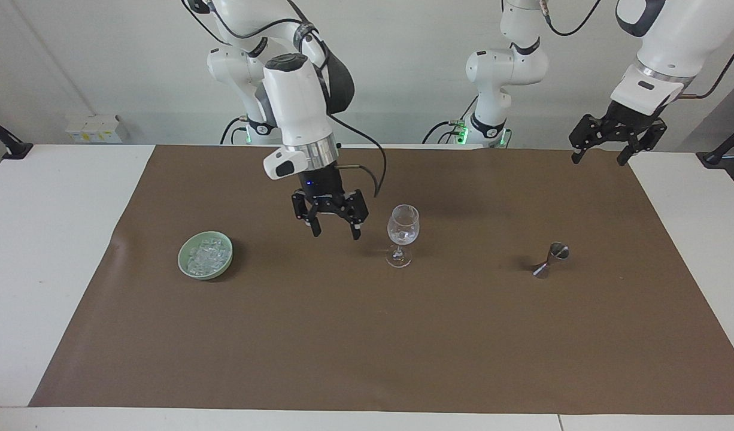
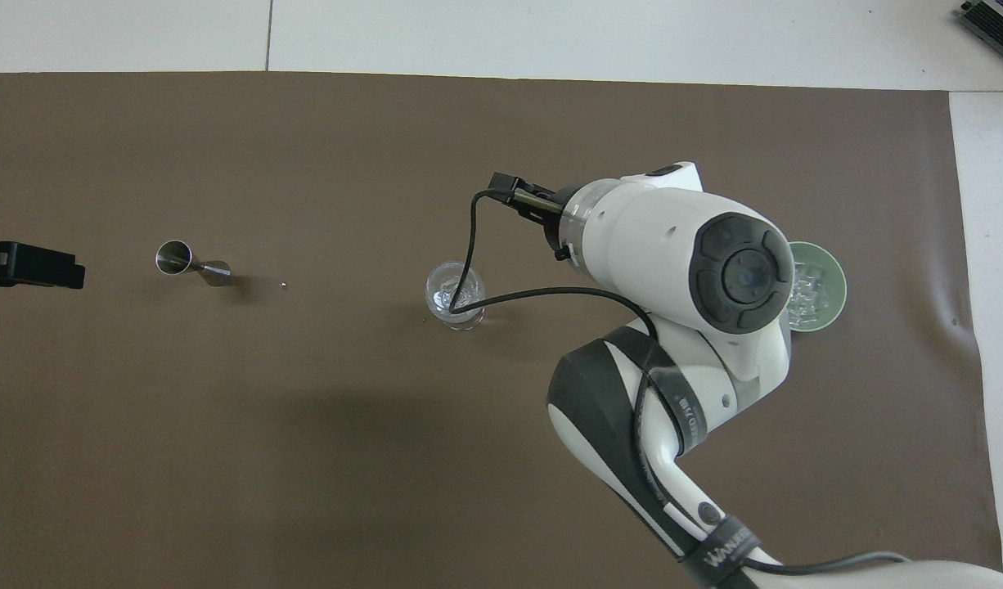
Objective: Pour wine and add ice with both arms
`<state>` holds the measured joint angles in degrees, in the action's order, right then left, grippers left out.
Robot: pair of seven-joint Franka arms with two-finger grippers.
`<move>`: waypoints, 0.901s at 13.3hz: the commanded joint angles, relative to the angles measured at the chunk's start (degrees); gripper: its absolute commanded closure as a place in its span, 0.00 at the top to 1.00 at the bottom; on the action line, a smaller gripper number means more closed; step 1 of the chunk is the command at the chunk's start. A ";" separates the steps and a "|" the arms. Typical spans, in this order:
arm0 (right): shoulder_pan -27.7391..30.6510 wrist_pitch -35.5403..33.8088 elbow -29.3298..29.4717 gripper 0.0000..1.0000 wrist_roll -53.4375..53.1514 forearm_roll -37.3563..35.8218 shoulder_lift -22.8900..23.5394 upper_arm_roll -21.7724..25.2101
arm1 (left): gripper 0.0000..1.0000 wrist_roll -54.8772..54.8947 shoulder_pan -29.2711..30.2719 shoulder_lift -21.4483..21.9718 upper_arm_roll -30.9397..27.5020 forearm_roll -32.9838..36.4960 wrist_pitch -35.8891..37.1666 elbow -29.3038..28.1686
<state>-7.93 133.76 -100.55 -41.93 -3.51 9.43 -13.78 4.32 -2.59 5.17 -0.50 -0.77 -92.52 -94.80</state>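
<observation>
R gripper (image 1: 334, 230): jaws spread wide, empty, tips pointing down, hanging over bare brown mat (image 1: 367, 335) between the wine glass (image 1: 402, 234) and the green bowl (image 1: 205, 255). Glass stands just beside the jaws, toward the L arm's end, not touching them; bowl is well apart from them, toward the R arm's end. In the overhead view the R arm's wrist hides its own jaws and covers part of the bowl (image 2: 820, 286).

Ice (image 1: 206, 256): heap of small clear chunks in the bowl, none btwn the jaws. A few glassy bits show inside the glass bowl (image 2: 452, 293); can't tell how many.

Glass upright on the mat, mid bench (image 1: 61, 251).

L gripper (image 1: 612, 143): jaws spread, empty, up in the air over the mat's edge at the L arm's end; that arm waits. Only its black tip shows in the overhead view (image 2: 29, 265).

Steel jigger (image 1: 551, 260): upright, between glass and L arm's end, well clear of both sets of jaws.
</observation>
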 commanded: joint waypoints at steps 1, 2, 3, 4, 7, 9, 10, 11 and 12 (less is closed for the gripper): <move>0.28 -6.03 -0.52 1.00 8.41 -0.89 -3.88 4.45 | 1.00 -0.10 -0.67 1.33 -0.29 1.12 0.41 -1.35; 0.37 -8.40 -0.52 1.00 12.10 -0.71 -4.94 6.21 | 1.00 -0.18 -0.67 1.33 -0.29 1.12 0.32 -1.36; 1.15 -10.43 -0.44 1.00 14.83 -0.45 -5.99 7.01 | 1.00 -0.18 -0.67 1.33 -0.29 1.12 0.32 -1.36; 2.03 -12.45 -0.17 1.00 17.12 -0.36 -6.70 7.36 | 1.00 -0.18 -0.67 1.33 -0.29 1.12 0.32 -1.36; 2.57 -21.31 2.98 1.00 21.70 0.17 -7.85 11.04 | 1.00 -0.10 -0.67 1.33 -0.29 1.12 0.23 -1.36; 2.57 -27.91 6.76 1.00 23.63 0.25 -7.85 13.33 | 1.00 -0.10 -0.75 1.33 -0.29 1.12 0.14 -1.36; 2.57 -30.64 7.90 1.00 25.13 0.34 -7.85 14.39 | 1.00 -0.18 -0.75 1.33 -0.29 1.12 0.14 -1.36; 2.83 -33.01 9.22 1.00 26.36 0.95 -7.76 15.09 | 1.00 -0.18 -0.75 1.33 -0.29 1.12 0.14 -1.36; 3.70 -34.69 9.67 1.00 26.89 2.70 -7.67 15.54 | 1.00 -0.18 -0.75 1.33 -0.29 1.12 0.14 -1.36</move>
<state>-5.54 102.46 -93.09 -17.42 -3.01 1.12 1.30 4.32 -2.60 5.18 -0.44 -0.77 -92.51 -94.81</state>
